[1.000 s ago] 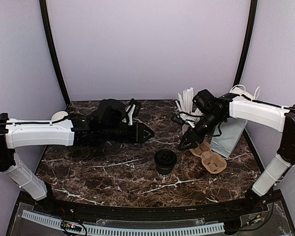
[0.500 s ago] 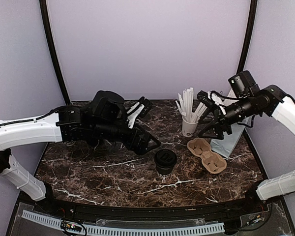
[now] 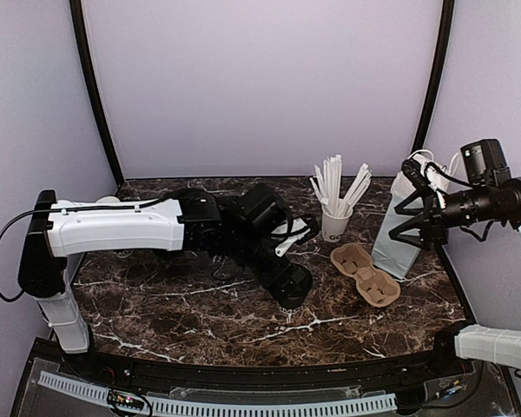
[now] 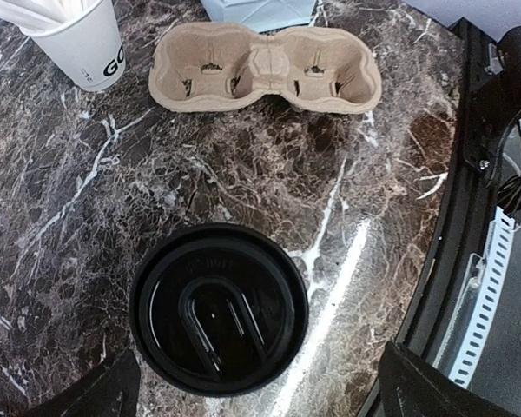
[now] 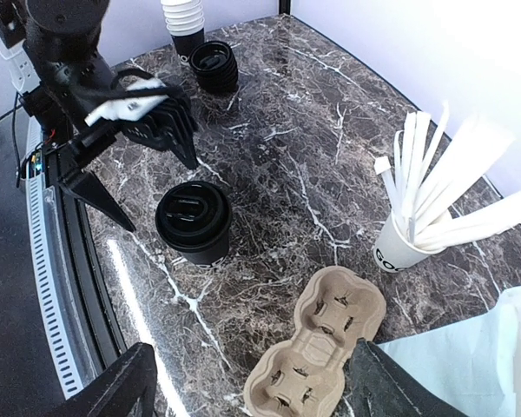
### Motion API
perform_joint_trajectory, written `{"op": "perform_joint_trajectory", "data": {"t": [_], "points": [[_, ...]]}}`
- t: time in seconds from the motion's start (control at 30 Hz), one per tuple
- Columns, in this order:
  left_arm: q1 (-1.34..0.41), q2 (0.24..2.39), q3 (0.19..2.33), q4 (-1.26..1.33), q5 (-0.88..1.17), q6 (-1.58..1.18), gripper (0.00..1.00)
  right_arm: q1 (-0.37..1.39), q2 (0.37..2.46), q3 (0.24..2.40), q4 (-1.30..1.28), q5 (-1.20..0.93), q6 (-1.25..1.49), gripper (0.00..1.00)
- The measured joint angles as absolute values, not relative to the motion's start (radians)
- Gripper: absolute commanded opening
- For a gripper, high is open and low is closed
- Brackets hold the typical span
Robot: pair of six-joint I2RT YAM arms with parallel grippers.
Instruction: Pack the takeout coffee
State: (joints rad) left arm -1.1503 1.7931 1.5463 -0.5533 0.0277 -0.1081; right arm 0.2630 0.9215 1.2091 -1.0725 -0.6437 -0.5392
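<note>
Currently my L pincer point(image 5: 159, 193) is fully spread, fingers still above and short of the takeout coffee point(image 4: 219, 308), no contact. Coffee stands upright, lid on, mid-bench point(image 4: 69, 174), near the cardboard carrier point(image 4: 265, 68). My R pincer point(image 3: 399, 221) is spread, empty, raised beside the pale bag point(image 3: 404, 243).

White-shelled arms point(image 3: 113, 228) with black joints, cables.
</note>
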Motion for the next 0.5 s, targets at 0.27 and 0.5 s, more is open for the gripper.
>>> {"op": "perform_joint_trajectory", "data": {"t": [0.27, 0.5], "points": [[-1.149, 1.934, 1.668, -0.649, -0.036, -0.11, 0.93, 0.2, 0.884, 1.157, -1.072, -0.704, -0.536, 0.79], [-1.147, 1.958, 1.682, -0.675, -0.043, -0.139, 0.83, 0.168, 0.883, 1.157, -1.071, -0.744, -0.532, 0.79]]}}
